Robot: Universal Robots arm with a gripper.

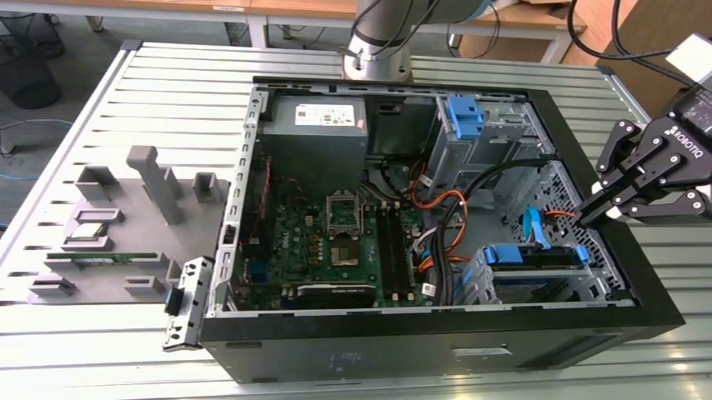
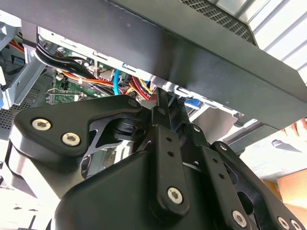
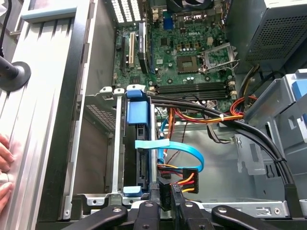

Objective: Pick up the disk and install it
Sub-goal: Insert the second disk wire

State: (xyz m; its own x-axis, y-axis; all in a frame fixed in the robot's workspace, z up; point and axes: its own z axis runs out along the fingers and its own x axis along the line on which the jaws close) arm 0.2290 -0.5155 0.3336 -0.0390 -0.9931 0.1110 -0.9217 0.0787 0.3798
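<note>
The disk (image 1: pixel 532 260) sits in the drive cage at the near corner of the open computer case (image 1: pixel 445 350), on the exterior view's right, with its blue rails showing. In the first wrist view the disk (image 3: pixel 140 153) stands on edge between the cage's metal walls, and a blue ribbon cable (image 3: pixel 182 151) runs across beside it. My black gripper (image 1: pixel 589 213) hovers over the case's wall on the exterior view's right, just beyond the cage. Its fingers (image 3: pixel 156 194) are slightly open with nothing of the disk between them. In the second wrist view, the fingers (image 2: pixel 163 112) point into the case.
A grey power-supply box (image 1: pixel 317 125) and a bare blue bracket (image 1: pixel 465 117) lie at the case's far side. Black and orange cables (image 1: pixel 445 204) cross above the motherboard (image 1: pixel 333 242). A grey fixture (image 1: pixel 122 225) with small parts stands on the exterior view's left. A person's hand (image 3: pixel 4 163) rests on the slotted table.
</note>
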